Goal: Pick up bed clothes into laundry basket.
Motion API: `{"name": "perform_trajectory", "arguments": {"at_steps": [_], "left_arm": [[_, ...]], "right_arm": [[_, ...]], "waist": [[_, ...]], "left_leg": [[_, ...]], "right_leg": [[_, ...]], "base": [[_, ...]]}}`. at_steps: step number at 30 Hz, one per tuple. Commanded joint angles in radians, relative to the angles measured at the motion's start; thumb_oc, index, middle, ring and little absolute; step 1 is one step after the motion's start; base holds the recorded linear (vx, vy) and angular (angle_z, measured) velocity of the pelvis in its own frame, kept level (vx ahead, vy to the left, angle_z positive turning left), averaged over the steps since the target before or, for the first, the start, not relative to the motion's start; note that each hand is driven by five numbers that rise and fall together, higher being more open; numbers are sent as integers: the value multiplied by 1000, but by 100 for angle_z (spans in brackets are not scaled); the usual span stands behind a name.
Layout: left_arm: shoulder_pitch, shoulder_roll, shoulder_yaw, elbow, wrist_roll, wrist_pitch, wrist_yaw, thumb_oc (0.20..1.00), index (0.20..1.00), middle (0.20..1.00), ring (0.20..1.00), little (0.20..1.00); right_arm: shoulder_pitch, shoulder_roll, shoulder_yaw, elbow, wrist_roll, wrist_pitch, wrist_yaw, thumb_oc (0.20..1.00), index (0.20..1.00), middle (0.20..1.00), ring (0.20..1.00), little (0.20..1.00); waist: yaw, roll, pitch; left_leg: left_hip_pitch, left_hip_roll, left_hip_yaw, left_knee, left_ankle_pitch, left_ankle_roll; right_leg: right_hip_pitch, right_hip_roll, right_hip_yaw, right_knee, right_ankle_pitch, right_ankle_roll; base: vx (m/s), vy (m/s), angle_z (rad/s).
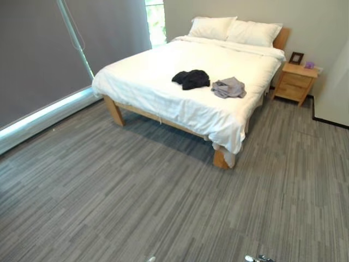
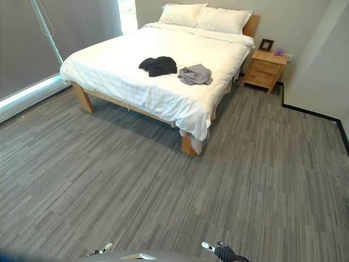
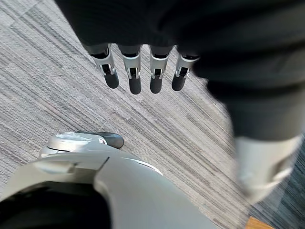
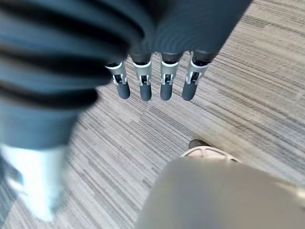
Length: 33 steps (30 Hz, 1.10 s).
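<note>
From the left eye view, a wooden-framed bed with a white sheet stands across a grey striped carpet floor. Two garments lie on the mattress near its foot end: a crumpled black garment and, just beside it toward the nightstand side, a crumpled grey garment. The two are close but seem not to touch. Two white pillows lean at the headboard. A wooden nightstand stands beside the bed, carrying a small dark picture frame and a small purple object too small to identify. A dark roller blind covers the window wall, its lower edge just above a bright strip near the floor.

The right eye view gives the same scene: black garment and grey garment lying on the sheet, well apart from the robot.

In the left wrist view, the left robot hand hangs over bare carpet, its fingers straight and side by side, holding and touching nothing. The thumb is a pale blur at the edge, hard to make out.

In the right wrist view, the right robot hand likewise hangs above the carpet with fingers extended and empty; its thumb is blurred too.
</note>
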Motion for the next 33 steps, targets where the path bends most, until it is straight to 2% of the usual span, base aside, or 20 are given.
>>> {"name": "perform_trajectory", "arguments": {"at_steps": [1,6,12,19,21,23,24,26,29,30,32,33], "left_arm": [[-73,-9,10,-14,-35,-27,2,1000,1000,1000,1000,1000],[-84,-10,-6,-20,-23,-36,18,1000,1000,1000,1000,1000],[-91,-24,-15,29,6,-12,23,1000,1000,1000,1000,1000],[-87,-22,-15,30,15,-13,21,1000,1000,1000,1000,1000],[-86,-17,-30,22,39,-13,14,1000,1000,1000,1000,1000],[-86,4,-66,-16,85,-25,15,1000,1000,1000,1000,1000],[-83,15,-69,-41,84,-32,24,1000,1000,1000,1000,1000],[-64,52,-61,-201,29,-51,33,1000,1000,1000,1000,1000],[-24,104,-42,-435,-33,-50,40,1000,1000,1000,1000,1000],[11,135,-23,-629,-88,-53,25,1000,1000,1000,1000,1000],[12,136,-23,-630,-88,-52,25,1000,1000,1000,1000,1000],[26,157,-9,-764,-141,-40,11,1000,1000,1000,1000,1000]], "right_arm": [[-65,-11,24,18,34,-19,-1,1000,1000,1000,1000,1000],[-65,-8,32,25,33,-20,0,1000,1000,1000,1000,1000],[-67,-2,34,33,33,-16,-2,1000,1000,1000,1000,1000],[-66,-3,28,43,45,-12,9,1000,1000,1000,1000,1000],[-61,-3,1,69,113,-4,32,1000,1000,1000,1000,1000],[-75,-20,-71,38,265,-23,40,1000,1000,1000,1000,1000],[-82,-30,-102,17,316,-33,35,1000,1000,1000,1000,1000],[-85,-58,-144,-74,399,-47,41,1000,1000,1000,1000,1000],[-81,-105,-154,-276,412,-47,31,1000,1000,1000,1000,1000],[-63,-135,-163,-427,408,-45,38,1000,1000,1000,1000,1000],[-63,-134,-163,-428,408,-45,37,1000,1000,1000,1000,1000],[-49,-158,-173,-602,399,-41,32,1000,1000,1000,1000,1000]], "waist": [[12,-29,56],[11,-32,58],[-2,-31,52],[-6,-33,49],[-6,-34,47],[-8,-30,46],[-10,-27,49],[-10,-23,52],[-9,-22,53],[-7,-20,55],[-9,-21,51],[-11,-18,50]], "left_leg": [[25,-4,43,-55,69,-48],[26,-4,39,-55,71,-51],[35,-2,49,-55,68,-51],[39,0,55,-55,64,-50],[39,-1,51,-55,62,-50],[42,-3,55,-55,59,-50],[46,-2,57,-55,56,-51],[46,-3,57,-55,56,-51],[39,-5,55,-55,61,-50],[43,-5,56,-55,60,-51],[38,-6,55,-55,62,-50],[37,-7,58,-55,64,-49]], "right_leg": [[106,-57,-35,-124,63,99],[110,-54,-37,-124,62,98],[108,-50,-27,-124,63,97],[109,-50,-20,-124,62,98],[110,-50,-22,-124,62,97],[109,-52,-18,-124,64,102],[112,-52,-15,-124,65,103],[110,-54,-11,-124,67,103],[101,-57,-10,-124,75,106],[102,-57,-9,-124,76,108],[98,-58,-10,-124,78,108],[98,-60,-10,-124,80,108]], "base": [[0,0,0],[0,0,0],[1,1,-1],[0,0,0],[0,0,0],[35,30,0],[23,37,-4],[2,34,-10],[-21,22,-10],[0,0,0],[-3,6,-2],[-2,36,1]]}}
